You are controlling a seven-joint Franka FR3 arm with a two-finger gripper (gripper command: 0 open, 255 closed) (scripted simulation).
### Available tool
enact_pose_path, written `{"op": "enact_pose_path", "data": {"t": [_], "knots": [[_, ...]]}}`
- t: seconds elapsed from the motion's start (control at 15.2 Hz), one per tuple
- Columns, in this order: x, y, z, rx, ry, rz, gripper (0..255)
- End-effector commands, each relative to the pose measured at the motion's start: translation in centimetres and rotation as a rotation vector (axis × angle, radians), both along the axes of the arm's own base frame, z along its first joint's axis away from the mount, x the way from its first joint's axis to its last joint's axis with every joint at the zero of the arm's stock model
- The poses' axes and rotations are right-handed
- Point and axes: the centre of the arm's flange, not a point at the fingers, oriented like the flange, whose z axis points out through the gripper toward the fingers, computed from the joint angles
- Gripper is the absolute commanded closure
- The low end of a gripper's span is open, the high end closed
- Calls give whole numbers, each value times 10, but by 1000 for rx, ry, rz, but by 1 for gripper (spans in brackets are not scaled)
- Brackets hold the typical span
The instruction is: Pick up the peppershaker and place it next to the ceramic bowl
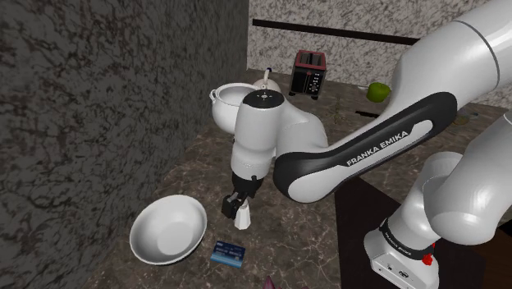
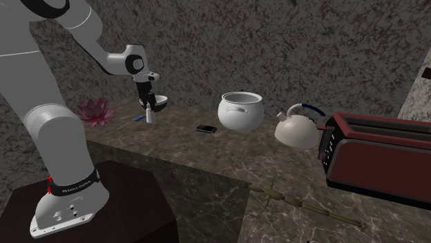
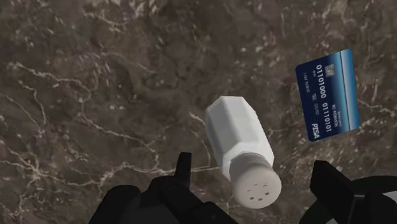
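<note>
1. The white arm (image 1: 386,139) rises from the shoulder view's lower right and reaches toward that view's left. Its forearm lies nearly level over the counter (image 1: 287,246), and the wrist turns straight down so the hand points at the surface.
2. The gripper (image 1: 235,205) hangs low, just above the shaker (image 1: 242,217). In the second exterior view it sits right over the shaker's top.
3. The jaws stand wide apart. In the wrist view the shaker lies between the two black fingers (image 3: 184,170) with a gap on each side. Neither finger touches it, so the gripper holds nothing.
4. There is one shaker. It is white with a holed cap and stands upright on the dark marbled counter under the gripper. It is near the bowl (image 1: 168,231), on the shoulder view's right of the rim, with a small gap between them.
5. There is one bowl. It is white, shallow, and open side up.
6. There is one blue bank card (image 1: 228,253). It lies flat near the shaker and near the bowl, touching neither.
7. Farther back on the counter are one white pot (image 1: 228,105) with side handles, one white kettle (image 2: 295,130), one dark red toaster (image 1: 309,72) and one green apple (image 1: 377,92).
8. The second exterior view also shows one pink flower (image 2: 95,110) beside the arm. One small dark flat thing (image 2: 205,128) lies between the card and the pot.
</note>
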Motion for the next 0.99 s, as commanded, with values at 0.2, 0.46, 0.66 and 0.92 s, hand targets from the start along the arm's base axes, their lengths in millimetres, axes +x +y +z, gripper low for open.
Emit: {"op": "enact_pose_path", "data": {"t": [0.2, 0.46, 0.66, 0.92], "knots": [[-1, -1, 13, 0, 0, 0, 0], [-4, -3, 50, 0, 0, 0, 0], [-4, -3, 50, 0, 0, 0, 0], [-4, -3, 50, 0, 0, 0, 0]]}}
